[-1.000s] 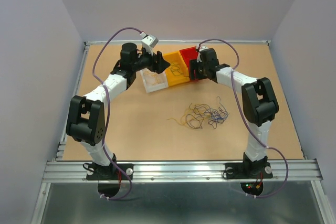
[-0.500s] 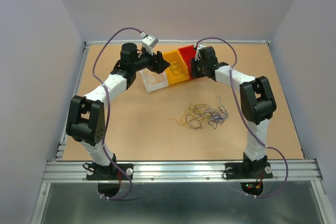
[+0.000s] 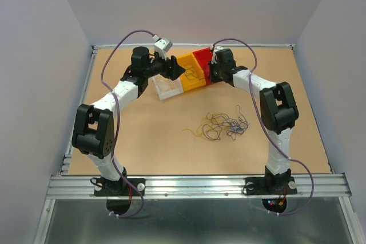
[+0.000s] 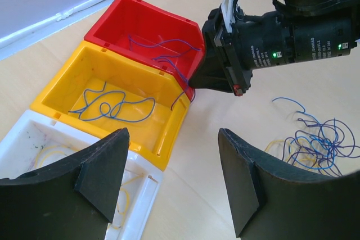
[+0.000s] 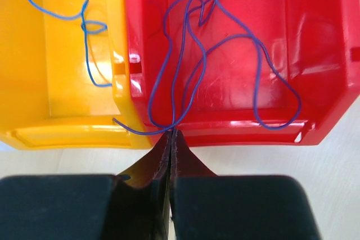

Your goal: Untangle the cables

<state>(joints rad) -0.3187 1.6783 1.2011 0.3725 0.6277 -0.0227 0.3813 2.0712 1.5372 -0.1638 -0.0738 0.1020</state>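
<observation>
R hand [image 5: 170, 134] has pressed shut at the red bin's [image 5: 326, 71] near rim, pinching blue cables [image 5: 174, 122] that loop inside it. L hand [image 4: 171, 167] is spread, hovering nr the bins. Yellow bin [image 4: 62, 89] holds blue strands. White bin [image 4: 17, 139], cut off, holds faint yellow ones. Main tangle [image 3: 223, 125] lies mid-counter [image 3: 143, 135], well apart.

Red bin [image 5: 337, 26] carries blue cables [image 5: 194, 66]; the yellow bin [image 5: 62, 54] carries one more blue cable [image 4: 112, 108], and the white bin [image 4: 22, 133] shows pale yellow strands [image 4: 48, 153]. The tangle [image 3: 223, 126] on the tan desk [image 3: 154, 141] mixes yellow, blue and dark purple-black. Right end effector [image 5: 170, 150] black; arm links [image 3: 123, 92] white with black joints, lilac arm leads [image 3: 108, 64].
</observation>
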